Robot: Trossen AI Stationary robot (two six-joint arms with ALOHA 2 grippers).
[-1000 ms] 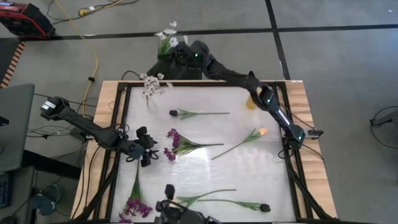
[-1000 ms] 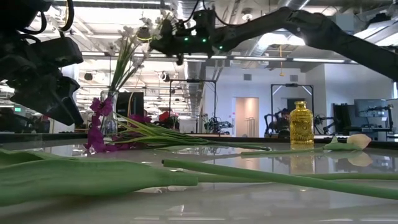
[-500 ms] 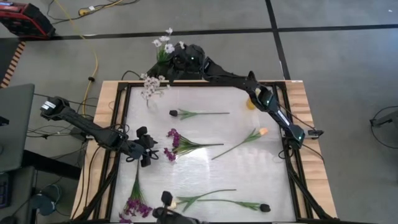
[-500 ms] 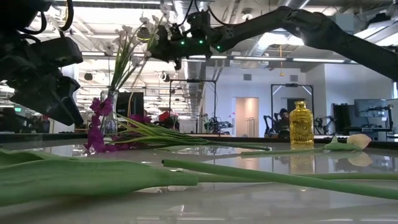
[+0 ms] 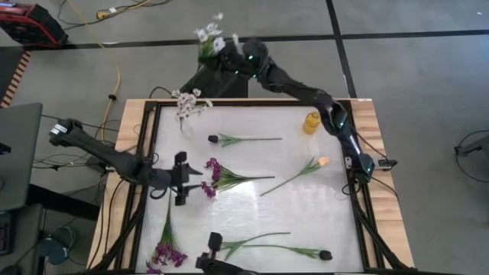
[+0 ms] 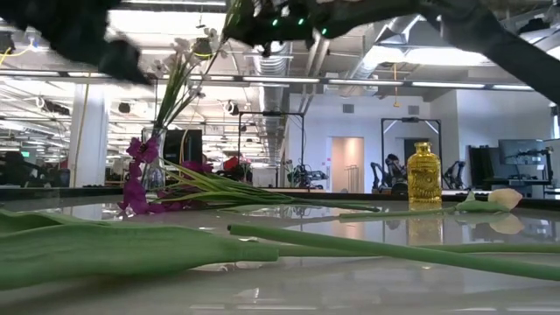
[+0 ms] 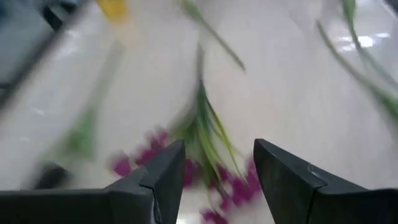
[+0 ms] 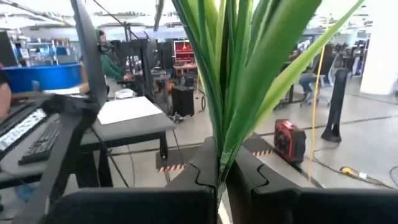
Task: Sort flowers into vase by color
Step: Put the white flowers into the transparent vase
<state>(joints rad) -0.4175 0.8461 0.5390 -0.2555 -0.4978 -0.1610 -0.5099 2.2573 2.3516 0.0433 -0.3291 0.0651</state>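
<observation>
My right gripper (image 5: 221,56) is raised beyond the table's far edge, shut on a white-blossomed sprig (image 5: 211,32). Its green leaves (image 8: 231,68) fill the right wrist view. A clear vase (image 6: 154,147) with white sprigs (image 5: 186,104) stands at the far left corner. My left gripper (image 5: 186,179) hovers open near the left edge, facing a purple sprig (image 5: 226,179) that lies flat on the table and shows between the fingers (image 7: 211,180). Dark-budded (image 5: 243,139), peach (image 5: 302,173) and further sprigs (image 5: 263,244) also lie on the table. My right gripper pinches the white sprig's green stems and leaves at their lower part (image 8: 218,152) between its two fingers. The sprig is lifted clear, and its blossoms stand beyond the fingers, above the floor past the far edge.
A yellow bottle-shaped vase (image 5: 312,122) stands at the far right corner. Another purple sprig (image 5: 166,246) lies at the near left corner. A black frame rail (image 5: 145,153) runs round the white tabletop. The table's middle right holds only the peach tulip.
My right gripper has dipped slightly toward the vase, then risen and moved back past the far edge, carrying the white sprig higher. My left gripper has lifted, turned and edged toward the purple sprig, fingers staying open.
</observation>
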